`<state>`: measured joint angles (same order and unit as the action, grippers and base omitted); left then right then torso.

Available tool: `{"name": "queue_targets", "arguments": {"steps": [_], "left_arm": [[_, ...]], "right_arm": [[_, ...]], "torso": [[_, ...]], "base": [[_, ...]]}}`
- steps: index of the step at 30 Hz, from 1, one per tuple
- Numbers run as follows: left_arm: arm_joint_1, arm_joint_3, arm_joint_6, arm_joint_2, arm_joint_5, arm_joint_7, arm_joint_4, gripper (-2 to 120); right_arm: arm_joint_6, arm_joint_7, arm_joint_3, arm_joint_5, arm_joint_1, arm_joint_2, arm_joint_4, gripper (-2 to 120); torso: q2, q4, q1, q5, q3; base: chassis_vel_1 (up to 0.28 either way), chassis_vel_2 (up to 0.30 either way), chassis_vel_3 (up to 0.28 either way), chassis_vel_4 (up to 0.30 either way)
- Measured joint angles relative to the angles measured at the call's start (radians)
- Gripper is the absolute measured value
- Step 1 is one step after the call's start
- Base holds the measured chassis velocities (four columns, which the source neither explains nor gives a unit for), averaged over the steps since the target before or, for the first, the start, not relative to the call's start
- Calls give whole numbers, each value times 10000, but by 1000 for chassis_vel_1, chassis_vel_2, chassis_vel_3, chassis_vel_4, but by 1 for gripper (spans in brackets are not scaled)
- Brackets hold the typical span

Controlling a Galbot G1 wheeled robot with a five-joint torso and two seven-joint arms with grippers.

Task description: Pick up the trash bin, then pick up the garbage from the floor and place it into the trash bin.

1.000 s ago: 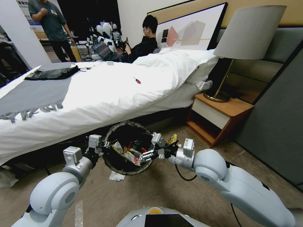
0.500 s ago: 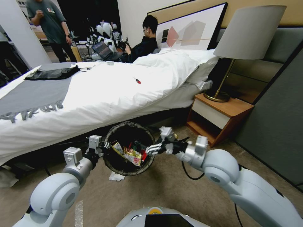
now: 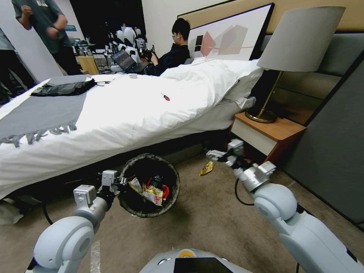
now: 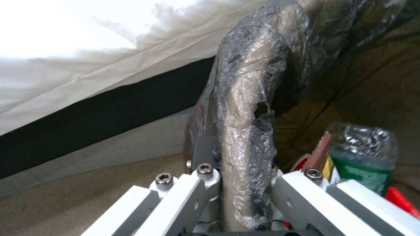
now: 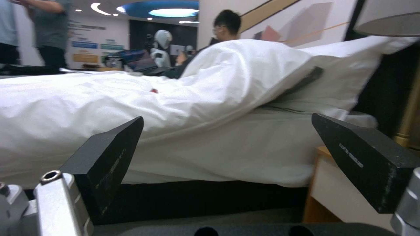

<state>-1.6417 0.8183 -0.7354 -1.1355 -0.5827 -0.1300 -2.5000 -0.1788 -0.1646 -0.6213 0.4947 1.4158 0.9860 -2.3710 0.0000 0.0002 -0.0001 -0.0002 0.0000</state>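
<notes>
Head view: the trash bin (image 3: 148,184) hangs just off the carpeted floor (image 3: 204,223) beside the bed (image 3: 125,110), tilted so its mouth faces the camera, the dark liner folded over its rim. The left gripper (image 3: 113,183) holds it at the rim on the robot's left side; in the left wrist view the jaws are pinched on the liner-covered rim (image 4: 245,137), one finger (image 4: 203,152) on the outside and the other inside the bin. Inside the bin lies the garbage already collected: a shiny yellow snack wrapper (image 3: 152,191), a red carton (image 3: 165,190) and a green-labelled bottle (image 4: 365,157) just beside the gripped rim. One yellow wrapper (image 3: 206,168) lies on the floor, between the bin and the nightstand (image 3: 265,134), apart from both. A white tissue (image 3: 133,215) peeks out on the floor under the bin's lower edge. The right gripper (image 3: 222,154) hovers above the floor near the nightstand, just beside and above the loose yellow wrapper, not touching it. Right wrist view: its jaws are spread wide with nothing between them, the black fingertips (image 5: 109,157) framing the side of the bed. A small red-handled screwdriver (image 3: 165,97) rests on the white duvet. A lamp (image 3: 292,53) stands on the nightstand.
</notes>
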Motion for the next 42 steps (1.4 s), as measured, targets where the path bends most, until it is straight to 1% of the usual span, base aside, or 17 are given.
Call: {"name": "queue_targets", "arguments": {"steps": [1, 2, 3, 6, 7, 9, 10, 11, 13, 14, 17, 23, 30, 42], "left_arm": [[-24, -1, 0, -35, 20, 12, 0, 2], [-64, -1, 0, -71, 24, 21, 0, 2], [-64, -1, 0, -71, 24, 21, 0, 2], [-201, 34, 0, -104, 23, 32, 0, 2], [-201, 34, 0, -104, 23, 32, 0, 2], [-214, 77, 0, -93, 28, 31, 0, 2], [-214, 77, 0, -93, 28, 31, 0, 2], [-179, 89, 0, -79, 88, 36, 0, 2], [-116, 90, 0, -106, 200, 88, 0, 2], [-116, 90, 0, -106, 200, 88, 0, 2], [-100, 79, 0, -172, 324, 208, 0, 2], [-86, 51, 0, -241, 327, 227, 0, 2], [-80, 33, 0, -240, 313, 227, 0, 2], [-46, 32, 1, -193, 267, 227, 0, 2]], "right_arm": [[93, 39, -255, -280, 348, 301, -78, 100], [144, 61, -483, -682, 741, 724, -178, 100], [144, 61, -483, -682, 741, 724, -178, 100], [390, 241, -827, -1960, 1694, 2178, -495, 100], [390, 241, -827, -1960, 1694, 2178, -495, 100], [516, 272, -813, -2495, 2139, 2944, -752, 100], [516, 272, -813, -2495, 2139, 2944, -752, 100], [554, 266, -753, -2751, 2376, 3346, -920, 100], [566, 262, -686, -3123, 2645, 3833, -1134, 100], [566, 262, -686, -3123, 2645, 3833, -1134, 100], [597, 264, -724, -3607, 2926, 4254, -1285, 100], [668, 266, -735, -3874, 3171, 4665, -1285, 100], [875, 342, -428, -4353, 3193, 5183, -1290, 100], [897, 286, -387, -4349, 3186, 5177, -1220, 100]], "torso": [[0, -5, 0, 0, 0], [0, -2, 0, 1, -1], [0, -2, 0, 1, -1], [0, -5, 0, 1, -1], [0, -5, 0, 1, -1], [0, -2, 0, 0, -1], [0, -2, 0, 0, -1], [0, -2, 0, -1, -1], [0, -3, 0, -1, -1], [0, -3, 0, -1, -1], [0, -2, 0, -1, 0], [0, -3, 0, 0, 0], [0, -2, 0, 1, 0], [0, -2, 0, 1, -1]], "base": [[0, 0, 0, 0], [0, 0, 0, 0], [0, 0, 0, 0], [0, 0, 0, 0], [0, 0, 0, 0], [0, 0, 0, 0], [0, 0, 0, 0], [0, 0, 0, 0], [0, 0, 0, 0], [0, 0, 0, 0], [0, 0, 0, 0], [0, 0, 0, 0], [0, 0, 0, 0], [-24, 22, 22, -23]]}}
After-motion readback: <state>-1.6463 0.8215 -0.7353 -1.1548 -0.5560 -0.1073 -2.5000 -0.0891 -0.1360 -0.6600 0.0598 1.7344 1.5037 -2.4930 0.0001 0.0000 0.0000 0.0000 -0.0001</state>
